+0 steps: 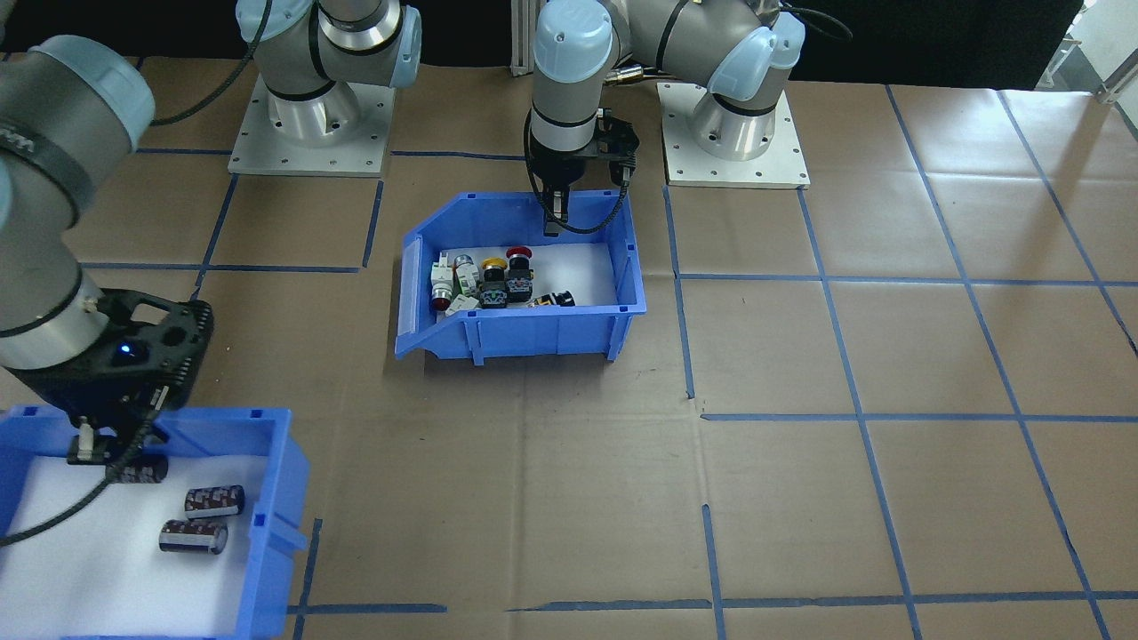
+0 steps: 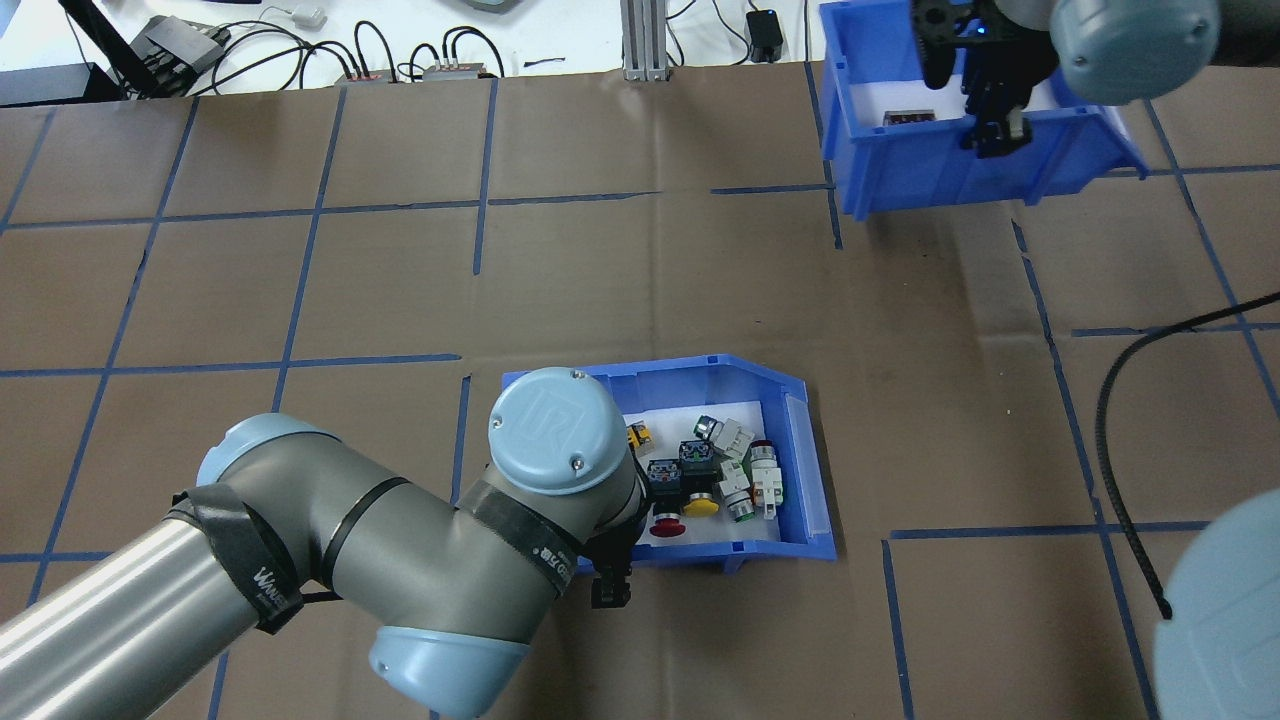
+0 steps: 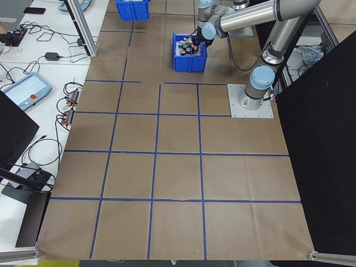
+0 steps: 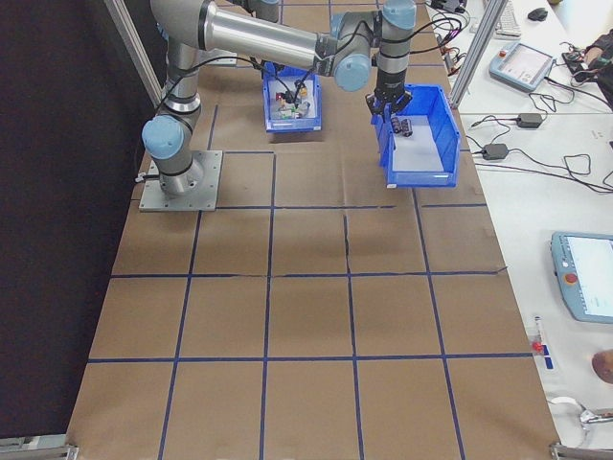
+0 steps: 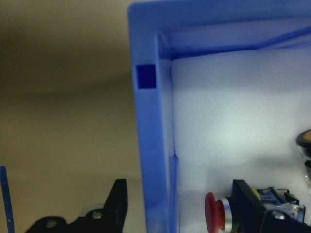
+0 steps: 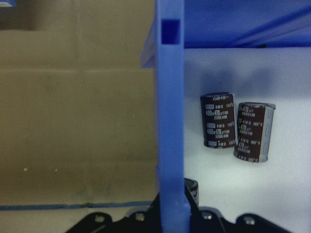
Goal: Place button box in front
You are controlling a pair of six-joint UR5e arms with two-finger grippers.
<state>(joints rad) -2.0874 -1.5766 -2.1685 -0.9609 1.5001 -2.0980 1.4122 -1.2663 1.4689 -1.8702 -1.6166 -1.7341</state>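
Even, bright indoor light; exterior views sharp.
Left wrist view soft and blurred, dim toward its top-left corner; white liner (image 5: 233,121) glares. Right wrist view sharper; soft shadows under both arms.

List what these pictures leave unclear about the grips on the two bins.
- Left gripper at the button box: overhead, its own wrist hides the jaws.
- Right gripper: wrist view cuts off the jaws at the bottom edge, astride the other bin's wall.
- Side views: too small.
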